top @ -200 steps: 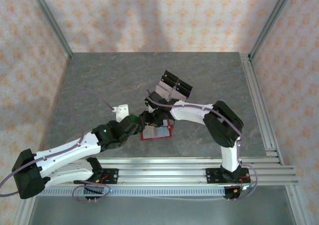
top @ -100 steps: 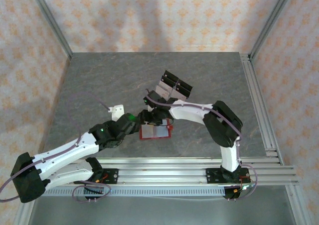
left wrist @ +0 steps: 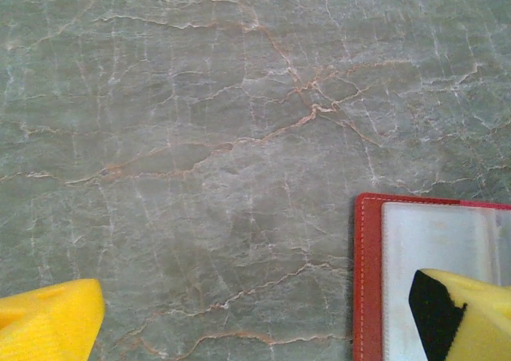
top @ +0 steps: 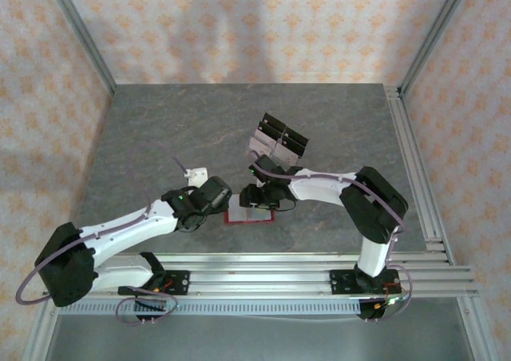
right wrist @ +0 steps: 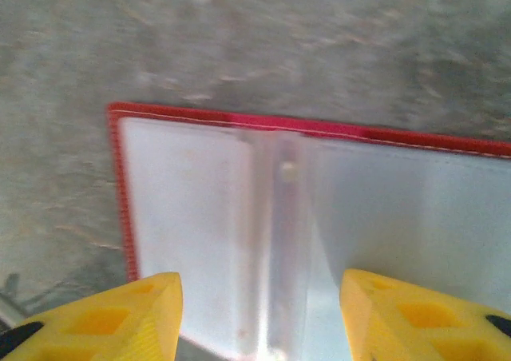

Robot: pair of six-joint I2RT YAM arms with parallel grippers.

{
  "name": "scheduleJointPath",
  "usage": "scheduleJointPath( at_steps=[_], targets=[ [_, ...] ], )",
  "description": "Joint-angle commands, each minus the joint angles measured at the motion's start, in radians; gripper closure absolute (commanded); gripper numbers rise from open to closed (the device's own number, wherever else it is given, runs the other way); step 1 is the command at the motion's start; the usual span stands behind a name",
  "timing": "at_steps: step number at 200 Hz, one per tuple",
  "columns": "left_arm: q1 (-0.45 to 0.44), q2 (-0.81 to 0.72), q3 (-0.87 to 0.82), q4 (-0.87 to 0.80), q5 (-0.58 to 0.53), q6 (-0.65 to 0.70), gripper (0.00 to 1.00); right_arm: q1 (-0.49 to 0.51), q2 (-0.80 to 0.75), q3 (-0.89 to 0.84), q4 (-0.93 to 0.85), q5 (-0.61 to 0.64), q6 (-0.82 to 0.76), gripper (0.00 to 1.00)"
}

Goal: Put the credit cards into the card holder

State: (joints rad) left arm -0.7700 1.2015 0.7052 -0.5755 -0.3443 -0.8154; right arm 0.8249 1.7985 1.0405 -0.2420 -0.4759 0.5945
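L arm (top: 120, 229): lies low over counter (top: 160, 129), running from near-left base fwd & to the right. Wrist ends just left of wallet (top: 247, 217).
L claw (left wrist: 255, 321): spread wide, nothing in it, aimed down at bare counter. Yellow tips (left wrist: 48, 321) sit at both lower corners of wrist view, and one overlaps wallet's pale pane.
R arm (top: 327, 187): elbow bent high on the right, forearm runs left. Wrist sits over wallet's far edge.
R claw (right wrist: 257, 313): part-way spread, yellow tips (right wrist: 120, 313) apart. It hangs over the open wallet w/ one tip each side of centre fold. Nothing seen pinched.
Wallet: open like a book, flat on counter, near-centre between the two wrists. Red rim w/ pale glossy panes inside; card or clear sleeve, can't tell.
Stand (top: 278, 141): clear, w/ black blocks, just beyond R wrist and apart from wallet. Pale sheet on its near-left side; can't tell if it's a card.
In the way: in top view R wrist hides wallet's far part. L wrist is at wallet's left end, R wrist over its middle, w/ no contact seen.
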Motion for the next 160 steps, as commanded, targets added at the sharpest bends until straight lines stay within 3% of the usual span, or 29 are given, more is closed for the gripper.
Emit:
scheduleJointPath(
  at_steps=[1, 89, 128, 160],
  targets=[
    [0.007, 0.040, 0.045, 0.015, -0.005, 0.037, 0.00, -0.032, -0.011, -0.059, 0.044, 0.061, 0.013, 0.46],
    [0.008, 0.155, 0.096, 0.064, 0.011, 0.092, 0.00, -0.091, -0.120, -0.146, 0.046, 0.086, -0.003, 0.46],
    [0.010, 0.179, 0.129, 0.069, 0.008, 0.085, 0.00, -0.108, -0.202, 0.009, -0.072, 0.000, -0.108, 0.46],
    [0.041, 0.176, 0.134, 0.102, 0.019, 0.048, 0.00, -0.179, -0.223, 0.209, -0.269, 0.069, -0.217, 0.46]
  ],
)
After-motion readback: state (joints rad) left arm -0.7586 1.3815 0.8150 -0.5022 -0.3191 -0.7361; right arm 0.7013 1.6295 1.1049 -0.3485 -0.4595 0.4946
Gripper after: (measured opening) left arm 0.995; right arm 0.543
